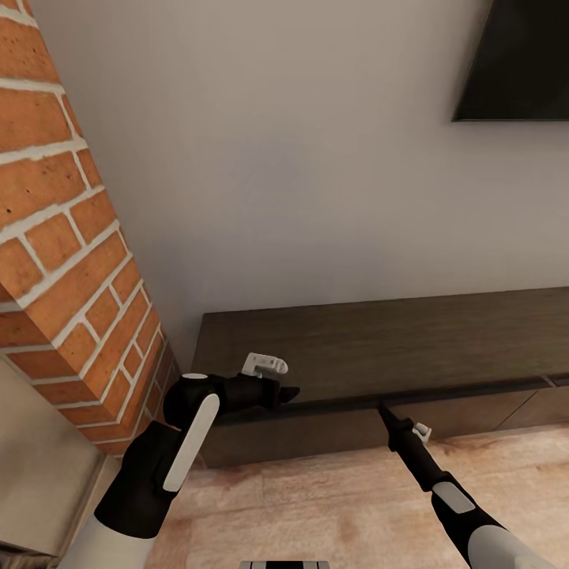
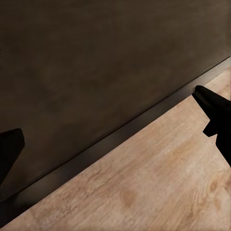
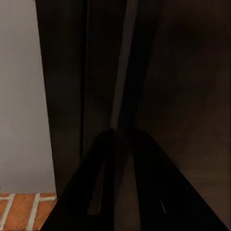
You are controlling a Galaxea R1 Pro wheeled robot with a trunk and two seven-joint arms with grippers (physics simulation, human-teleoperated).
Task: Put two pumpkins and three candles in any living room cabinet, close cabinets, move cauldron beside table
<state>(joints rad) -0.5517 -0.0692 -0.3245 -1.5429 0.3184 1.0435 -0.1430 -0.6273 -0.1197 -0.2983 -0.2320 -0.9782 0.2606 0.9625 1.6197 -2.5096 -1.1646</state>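
Both arms reach forward to the long, low, dark-brown wood-grain cabinet (image 1: pixel 411 340) standing against the pale grey wall (image 1: pixel 300 158). The left gripper (image 1: pixel 288 393), elbow bent, points right along the cabinet's front edge; its fingers (image 2: pixel 211 108) stand wide apart and hold nothing. The right gripper (image 1: pixel 384 411) stretches straight out, its narrow tips together at the seam under the top, near the pale wood floor (image 1: pixel 332 506)

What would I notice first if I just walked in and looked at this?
Probably the orange brick column on the left, bright against the pale wall. Next, the long dark cabinet low along that wall, with the left end effector and right end effector reaching toward its front edge. A black screen hangs top right.
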